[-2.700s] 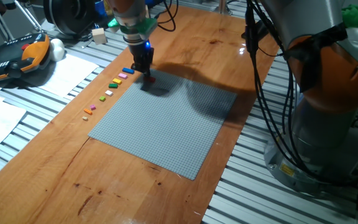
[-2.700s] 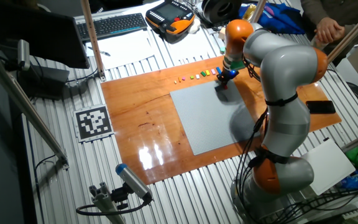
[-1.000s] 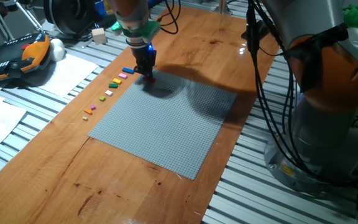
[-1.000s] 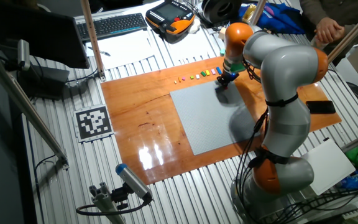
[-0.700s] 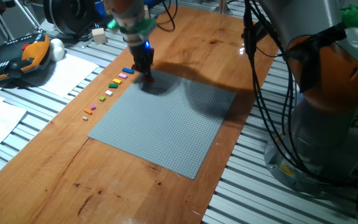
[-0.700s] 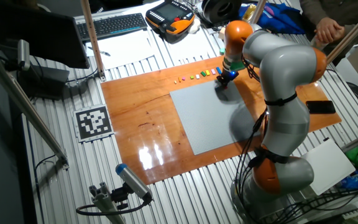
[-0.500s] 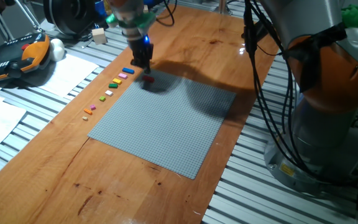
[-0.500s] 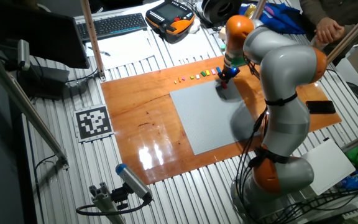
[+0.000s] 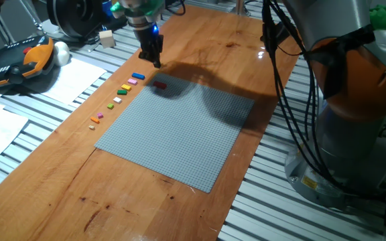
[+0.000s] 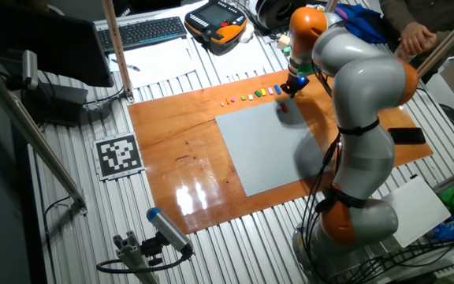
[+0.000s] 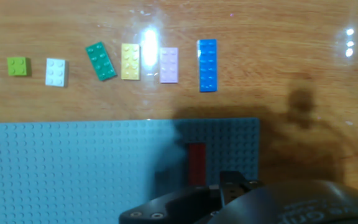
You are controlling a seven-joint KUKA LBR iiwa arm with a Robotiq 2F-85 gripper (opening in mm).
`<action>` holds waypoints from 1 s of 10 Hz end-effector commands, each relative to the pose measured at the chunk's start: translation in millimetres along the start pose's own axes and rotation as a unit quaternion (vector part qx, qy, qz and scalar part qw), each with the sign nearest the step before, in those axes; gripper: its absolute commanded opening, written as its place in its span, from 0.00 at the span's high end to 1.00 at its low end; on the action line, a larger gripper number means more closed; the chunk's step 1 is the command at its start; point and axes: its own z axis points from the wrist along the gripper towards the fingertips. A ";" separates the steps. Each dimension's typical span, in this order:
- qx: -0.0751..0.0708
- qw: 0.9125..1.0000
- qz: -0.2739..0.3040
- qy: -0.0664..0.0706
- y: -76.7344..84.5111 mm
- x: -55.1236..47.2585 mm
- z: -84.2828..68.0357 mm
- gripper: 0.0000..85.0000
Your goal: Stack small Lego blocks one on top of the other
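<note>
I see red brick (image 11: 196, 163) lying flat on grey baseplate (image 9: 179, 134) near its corner, below jaws, not touching them. Gripper (image 9: 155, 59) hangs above, nothing between jaws; can't tell from here if parted or closed. Beyond jaws on wooden board (image 9: 240, 47): blue brick (image 11: 207, 65), pink brick (image 11: 169, 65), yellow brick (image 11: 130, 61), green brick (image 11: 100, 60), white brick (image 11: 55, 72), in row beside baseplate edge. Orange pendant (image 9: 19, 60), papers on slatted table.
</note>
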 end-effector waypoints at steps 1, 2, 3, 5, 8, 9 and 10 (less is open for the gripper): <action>0.006 1.000 0.002 -0.011 -0.9 2.4 -3.8 1.00; 0.008 1.000 0.001 -0.017 -1.7 4.0 -5.9 1.00; 0.005 1.000 0.001 -0.019 -2.6 5.5 -7.2 1.00; 0.005 1.000 0.002 -0.023 -3.4 10.6 -10.0 1.00; -0.001 1.000 0.006 -0.025 -1.1 10.3 -9.9 1.00; -0.001 1.000 0.007 -0.026 -0.6 7.9 -8.8 1.00; -0.002 1.000 0.007 -0.026 -0.5 6.0 -7.9 1.00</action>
